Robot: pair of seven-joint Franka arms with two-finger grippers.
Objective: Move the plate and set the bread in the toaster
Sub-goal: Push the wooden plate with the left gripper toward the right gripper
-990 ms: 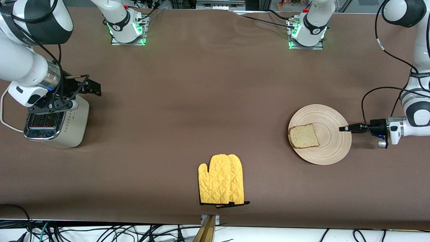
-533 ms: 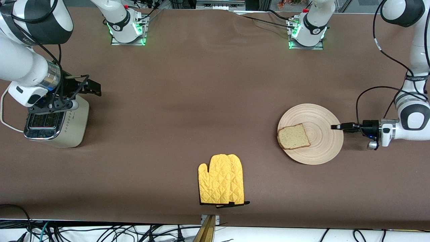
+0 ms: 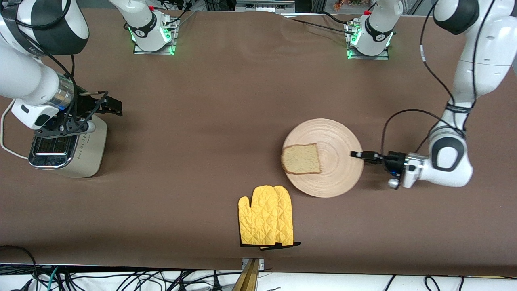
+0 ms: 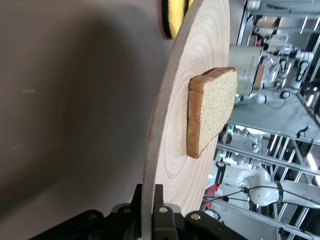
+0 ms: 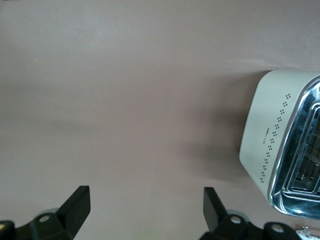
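Pinching plate (image 3: 327, 178) rim, left gripper (image 3: 355, 154) fingers clamped; right gripper (image 3: 111, 106) fingers spread, empty.

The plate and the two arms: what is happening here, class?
The left gripper is shut on the rim of the plate, which carries the bread and sits beside the yellow mitt. The right gripper waits open beside the toaster, whose slots are empty.

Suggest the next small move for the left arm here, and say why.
Probably carry on toward the toaster: the left gripper, jaws shut on the plate rim, has the bread aboard, but the open right gripper waits by the toaster, well short.
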